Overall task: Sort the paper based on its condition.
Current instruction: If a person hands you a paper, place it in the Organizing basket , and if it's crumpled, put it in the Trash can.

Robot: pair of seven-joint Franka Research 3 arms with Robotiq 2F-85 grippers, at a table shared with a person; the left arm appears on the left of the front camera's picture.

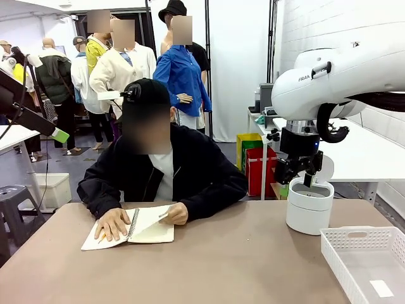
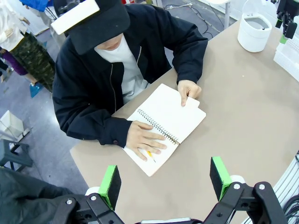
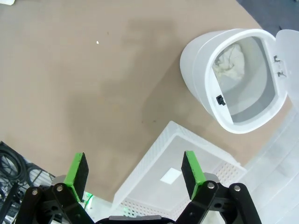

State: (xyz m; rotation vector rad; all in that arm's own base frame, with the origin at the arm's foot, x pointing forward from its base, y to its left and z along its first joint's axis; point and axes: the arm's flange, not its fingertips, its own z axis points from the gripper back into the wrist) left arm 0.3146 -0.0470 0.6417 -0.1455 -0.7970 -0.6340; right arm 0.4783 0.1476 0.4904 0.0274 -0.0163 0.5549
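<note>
Where paper (image 3: 229, 63) lies: crumpled inside far-right white bin (image 3: 196, 74), no clear long axis
Right gripper (image 3: 134, 161): wide, empty
Left gripper (image 2: 163, 165): wide, empty
Right arm (image 1: 342, 69) print: "FRA"

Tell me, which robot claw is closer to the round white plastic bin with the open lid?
The right. The right gripper hangs close above the round white plastic bin; the left gripper hovers far off, high up on the left, angled toward the person's white spiral notebook.
</note>
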